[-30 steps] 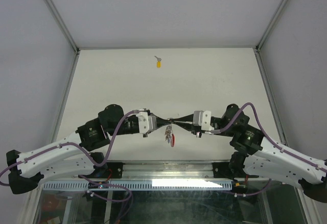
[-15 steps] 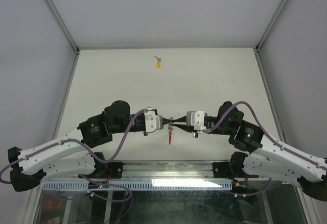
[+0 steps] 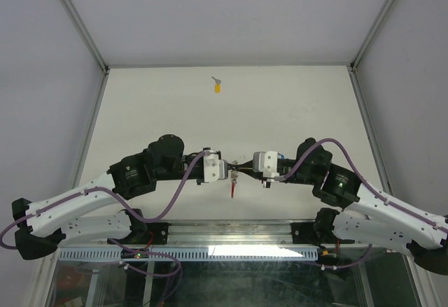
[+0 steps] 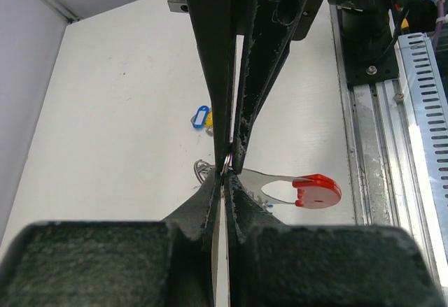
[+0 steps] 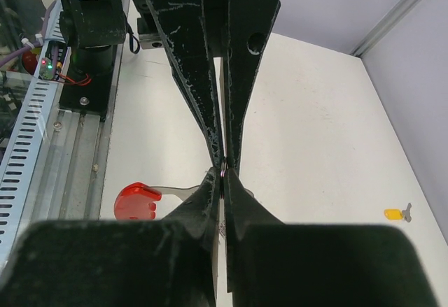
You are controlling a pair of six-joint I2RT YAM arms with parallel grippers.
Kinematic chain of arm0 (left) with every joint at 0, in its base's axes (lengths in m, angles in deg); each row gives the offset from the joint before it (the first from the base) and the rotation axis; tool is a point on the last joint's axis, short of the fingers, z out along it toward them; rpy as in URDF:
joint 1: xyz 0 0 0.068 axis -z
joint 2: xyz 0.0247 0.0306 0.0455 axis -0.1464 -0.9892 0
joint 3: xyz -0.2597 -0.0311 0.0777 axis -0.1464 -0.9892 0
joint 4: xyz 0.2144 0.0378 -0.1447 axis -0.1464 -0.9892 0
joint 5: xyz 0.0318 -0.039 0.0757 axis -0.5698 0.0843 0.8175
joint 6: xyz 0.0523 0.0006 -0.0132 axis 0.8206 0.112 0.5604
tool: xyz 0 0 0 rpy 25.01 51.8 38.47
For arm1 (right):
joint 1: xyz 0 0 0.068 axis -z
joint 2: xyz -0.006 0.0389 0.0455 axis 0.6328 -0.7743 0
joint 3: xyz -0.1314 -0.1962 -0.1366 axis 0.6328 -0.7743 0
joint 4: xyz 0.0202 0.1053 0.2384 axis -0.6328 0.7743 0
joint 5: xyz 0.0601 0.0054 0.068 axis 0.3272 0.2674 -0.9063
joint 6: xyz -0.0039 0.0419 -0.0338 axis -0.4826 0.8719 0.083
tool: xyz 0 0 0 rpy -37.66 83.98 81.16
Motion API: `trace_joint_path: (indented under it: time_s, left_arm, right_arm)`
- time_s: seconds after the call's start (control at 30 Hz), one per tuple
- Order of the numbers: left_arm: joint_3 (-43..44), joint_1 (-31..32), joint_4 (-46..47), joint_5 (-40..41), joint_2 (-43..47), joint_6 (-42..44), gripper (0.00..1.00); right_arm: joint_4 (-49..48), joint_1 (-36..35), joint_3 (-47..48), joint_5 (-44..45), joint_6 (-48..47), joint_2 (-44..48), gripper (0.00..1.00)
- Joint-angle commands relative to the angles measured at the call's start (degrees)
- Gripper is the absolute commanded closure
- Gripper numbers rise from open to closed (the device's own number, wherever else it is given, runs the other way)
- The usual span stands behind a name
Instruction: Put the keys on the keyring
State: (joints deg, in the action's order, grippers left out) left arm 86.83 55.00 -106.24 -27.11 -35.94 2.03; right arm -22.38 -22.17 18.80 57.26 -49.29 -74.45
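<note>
Near the front edge of the table, the left end effector and the right end effector meet tip against tip in the air. Both are closed, and each pinches the thin wire ring of the keyring, whose red piece hangs below them, apart from the table. A little farther, a key with a blue tag lies on the table, and far behind, near the back edge, a key with a yellow head lies alone.
</note>
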Motion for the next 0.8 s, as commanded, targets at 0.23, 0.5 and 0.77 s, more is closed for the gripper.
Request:
trace_joint_path:
  time_s: [0.23,0.5,0.77]
  left_arm:
    - [1.75,0.04,5.92,-2.54,5.03,0.51,0.82]
    - [-1.31,0.04,9.51,-3.84,8.6,-2.44,0.69]
    - [-3.9,0.04,12.85,-7.49,10.12,-6.68,0.63]
  right_arm:
    - [-12.67,0.5,-6.74,-0.4,9.45,6.11,1.0]
    - [-25.19,2.63,-12.35,-4.14,16.26,8.32,1.0]
    - [-47.84,3.07,-20.52,-6.54,23.01,9.35,1.0]
